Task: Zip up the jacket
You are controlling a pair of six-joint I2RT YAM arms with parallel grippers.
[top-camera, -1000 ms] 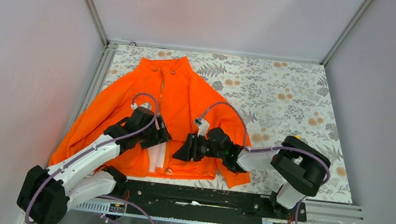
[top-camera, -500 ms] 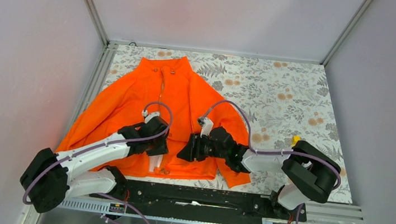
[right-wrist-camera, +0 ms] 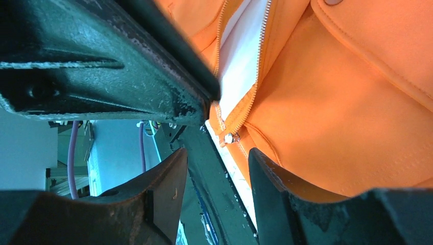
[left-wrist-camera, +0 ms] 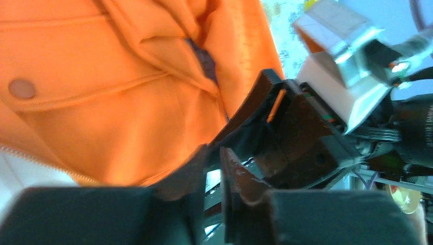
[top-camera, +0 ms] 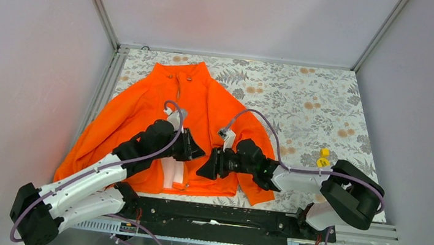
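Note:
The bright orange jacket (top-camera: 204,105) lies flat on the table, collar at the far side. Its zipper stands apart at the hem, showing pale lining (top-camera: 173,172). My left gripper (top-camera: 199,152) hovers over the jacket's front, its fingers drawn together to a thin slit with nothing seen between them (left-wrist-camera: 218,158). Facing it, my right gripper (top-camera: 203,171) is open just above the hem. In the right wrist view the zipper's metal end (right-wrist-camera: 230,138) sits just beyond the open right gripper (right-wrist-camera: 217,171). A pocket snap (left-wrist-camera: 22,88) shows in the left wrist view.
A floral cloth (top-camera: 302,107) covers the table. A small yellow object (top-camera: 324,153) lies right of the jacket. A black rail (top-camera: 216,215) runs along the near edge under the hem. Pale walls and metal frame posts (top-camera: 101,10) close in the sides.
My left gripper has closed from wide open to nearly touching and swung right over the jacket front, towards the right gripper. The right gripper stayed open and barely shifted.

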